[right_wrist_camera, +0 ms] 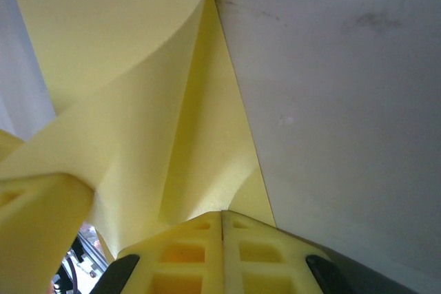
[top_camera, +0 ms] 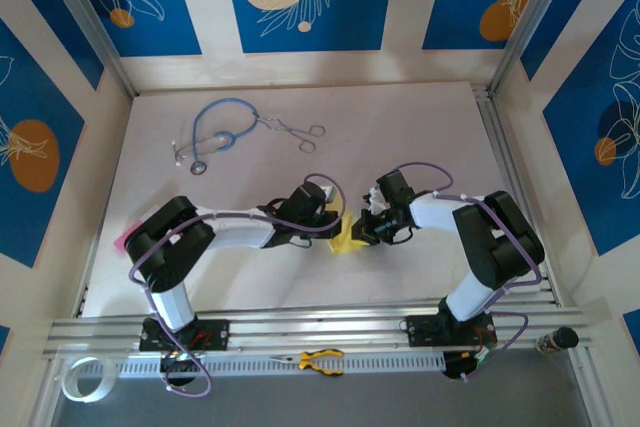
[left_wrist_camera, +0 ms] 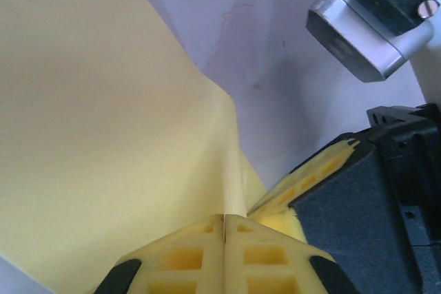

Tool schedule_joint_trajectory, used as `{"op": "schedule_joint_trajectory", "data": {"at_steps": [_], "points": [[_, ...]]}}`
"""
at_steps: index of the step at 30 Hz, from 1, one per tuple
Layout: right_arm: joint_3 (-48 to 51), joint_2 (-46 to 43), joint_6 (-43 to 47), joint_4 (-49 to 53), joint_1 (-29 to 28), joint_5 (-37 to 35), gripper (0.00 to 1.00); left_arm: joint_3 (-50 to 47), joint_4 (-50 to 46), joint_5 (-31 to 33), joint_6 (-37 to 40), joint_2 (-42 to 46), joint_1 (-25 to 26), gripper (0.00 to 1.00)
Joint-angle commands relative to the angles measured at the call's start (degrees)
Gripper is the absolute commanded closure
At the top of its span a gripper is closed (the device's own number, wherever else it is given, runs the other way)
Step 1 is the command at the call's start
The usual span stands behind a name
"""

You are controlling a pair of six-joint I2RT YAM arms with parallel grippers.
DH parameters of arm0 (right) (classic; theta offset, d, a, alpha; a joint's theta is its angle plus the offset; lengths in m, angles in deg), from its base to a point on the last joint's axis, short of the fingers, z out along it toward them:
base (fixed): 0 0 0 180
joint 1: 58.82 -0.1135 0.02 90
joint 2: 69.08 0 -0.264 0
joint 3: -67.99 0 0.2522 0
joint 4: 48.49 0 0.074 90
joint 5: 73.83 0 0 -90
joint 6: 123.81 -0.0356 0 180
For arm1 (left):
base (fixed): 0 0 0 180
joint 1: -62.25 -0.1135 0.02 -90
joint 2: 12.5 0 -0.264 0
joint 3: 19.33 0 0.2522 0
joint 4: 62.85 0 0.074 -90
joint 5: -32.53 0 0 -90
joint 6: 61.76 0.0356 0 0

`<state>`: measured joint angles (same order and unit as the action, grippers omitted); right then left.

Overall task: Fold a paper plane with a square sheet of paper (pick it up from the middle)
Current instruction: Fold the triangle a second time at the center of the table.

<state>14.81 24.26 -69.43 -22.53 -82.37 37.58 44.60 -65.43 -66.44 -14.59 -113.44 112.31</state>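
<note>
Left wrist view: the left end effector [left_wrist_camera: 225, 219] is clenched, its pads pressed together on the near edge of the square sheet of paper [left_wrist_camera: 103, 122]. The sheet rises ahead of the fingertips as a broad pale-yellow panel, with a crease running forward from the pinch. Just to the right of that pinch, the right end effector [right_wrist_camera: 222, 215] is likewise clamped on the same sheet. From its own wrist camera the paper curls up and over to the left in a loose roll, and a flatter flap lies ahead of the fingertips against the bench [right_wrist_camera: 344, 101]. Seen from above, the sheet is a small yellow bunch held between the two end effectors, low over the bench. This looks like an early fold in progress, with no dart shape formed yet. The next move likely calls for one end effector to anchor the sheet while the other lays the curled layer flat, edges matched, and presses the crease. Well beyond both end effectors lie a stethoscope [top_camera: 215, 132] and forceps [top_camera: 298, 132].
</note>
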Motion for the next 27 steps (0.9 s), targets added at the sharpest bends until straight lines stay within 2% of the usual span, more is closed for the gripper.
{"op": "schedule_joint_trajectory", "data": {"at_steps": [1, 9, 27], "points": [[0.00, 1.30, 1.10, 3.70, 0.44, -2.92, 1.00, 0.71, -2.80, -1.26, 3.12, -0.84, -0.85, 0.99], [-0.42, 1.55, 0.55, 2.27, 0.15, 0.49, 1.00, 1.67, -7.23, -0.69, 5.58, -0.49, -1.02, 0.98], [-0.59, 2.24, 0.19, 3.00, -0.28, -0.32, 1.00, 4.82, -14.87, 5.27, 10.63, -0.65, -1.28, 0.96]]}}
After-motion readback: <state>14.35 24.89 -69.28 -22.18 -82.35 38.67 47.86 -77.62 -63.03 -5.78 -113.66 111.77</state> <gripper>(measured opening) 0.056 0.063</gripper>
